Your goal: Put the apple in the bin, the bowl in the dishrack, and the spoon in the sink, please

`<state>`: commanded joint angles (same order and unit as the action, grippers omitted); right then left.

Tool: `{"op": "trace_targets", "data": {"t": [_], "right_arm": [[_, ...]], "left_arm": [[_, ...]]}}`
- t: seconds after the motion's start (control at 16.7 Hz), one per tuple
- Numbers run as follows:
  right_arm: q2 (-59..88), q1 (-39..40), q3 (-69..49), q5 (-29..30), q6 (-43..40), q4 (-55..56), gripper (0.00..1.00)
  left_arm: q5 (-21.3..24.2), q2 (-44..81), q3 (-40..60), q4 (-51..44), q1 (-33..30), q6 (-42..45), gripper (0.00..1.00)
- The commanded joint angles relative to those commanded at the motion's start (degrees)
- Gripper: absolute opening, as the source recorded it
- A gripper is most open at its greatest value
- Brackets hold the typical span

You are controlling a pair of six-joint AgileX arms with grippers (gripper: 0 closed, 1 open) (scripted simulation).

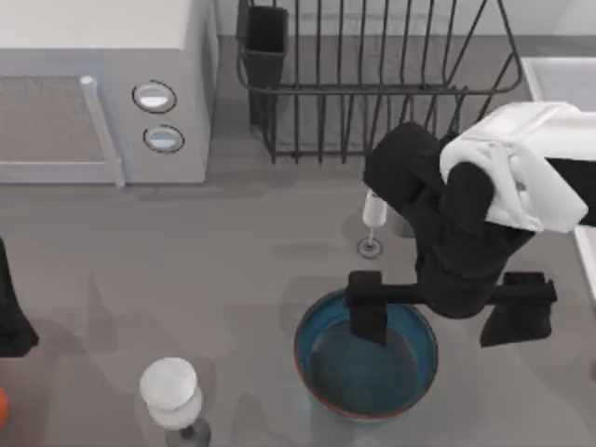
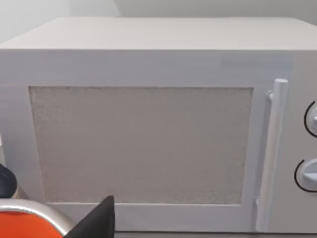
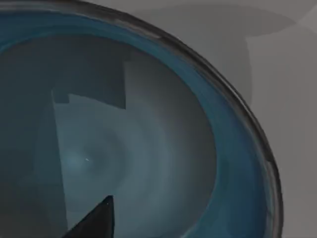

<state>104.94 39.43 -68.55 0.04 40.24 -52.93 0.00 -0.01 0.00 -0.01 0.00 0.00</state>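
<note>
The blue bowl [image 1: 365,358] with a reddish-brown rim stands on the table at front centre, and its glossy inside [image 3: 148,148] shows in the right wrist view. My right gripper [image 1: 438,326] is open wide over the bowl's right rim, one finger inside the bowl and the other outside it. One black fingertip [image 3: 96,220] hangs above the bowl's floor. The black wire dishrack [image 1: 372,88] is at the back, behind the right arm. The white sink edge [image 1: 563,79] lies at the far right. My left arm [image 1: 11,321] is parked at the left edge. The apple and the spoon are out of view.
A white microwave [image 1: 93,93] fills the back left, and its door [image 2: 143,144] faces the left wrist camera. A small wine glass [image 1: 372,219] stands just behind the bowl and a larger one [image 1: 172,391] at front left. An orange thing with a grey rim [image 2: 25,220] sits by the left gripper.
</note>
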Motion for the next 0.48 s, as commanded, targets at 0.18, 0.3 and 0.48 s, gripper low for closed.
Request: {"op": "trace_targets", "data": {"t": [0.18, 0.3, 0.48], "right_arm": [[1.92, 0.13, 4.09, 0.01, 0.16, 5.45, 1.00], [2.16, 0.15, 4.63, 0.01, 0.18, 6.10, 1.00], [2.16, 0.15, 4.63, 0.01, 0.18, 6.10, 1.00]], "left_arm": [[0.00, 0.00, 0.00, 0.00, 0.00, 0.00, 1.00], [0.00, 0.00, 0.00, 0.00, 0.00, 0.00, 1.00], [0.00, 0.00, 0.00, 0.00, 0.00, 0.00, 1.00]]}}
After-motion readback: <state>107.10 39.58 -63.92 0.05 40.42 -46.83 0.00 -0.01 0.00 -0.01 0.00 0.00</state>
